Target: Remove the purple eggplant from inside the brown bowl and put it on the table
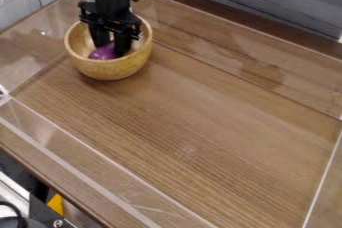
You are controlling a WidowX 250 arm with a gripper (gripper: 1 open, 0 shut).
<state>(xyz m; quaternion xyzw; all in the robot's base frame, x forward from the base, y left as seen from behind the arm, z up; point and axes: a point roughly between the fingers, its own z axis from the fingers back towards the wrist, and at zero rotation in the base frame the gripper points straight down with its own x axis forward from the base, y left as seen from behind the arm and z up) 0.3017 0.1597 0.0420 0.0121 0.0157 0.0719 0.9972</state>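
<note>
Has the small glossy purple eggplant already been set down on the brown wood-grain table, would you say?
No, the purple eggplant lies inside the round tan wooden bowl, with the black gripper reaching down into it.

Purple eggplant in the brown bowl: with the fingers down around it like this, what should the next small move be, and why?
Probably a straight lift. The gripper points down into the brown bowl, and its fingers look closed on the purple eggplant, which has not left the bowl. Rising first should clear the thick rim before moving sideways to the bare table.
</note>
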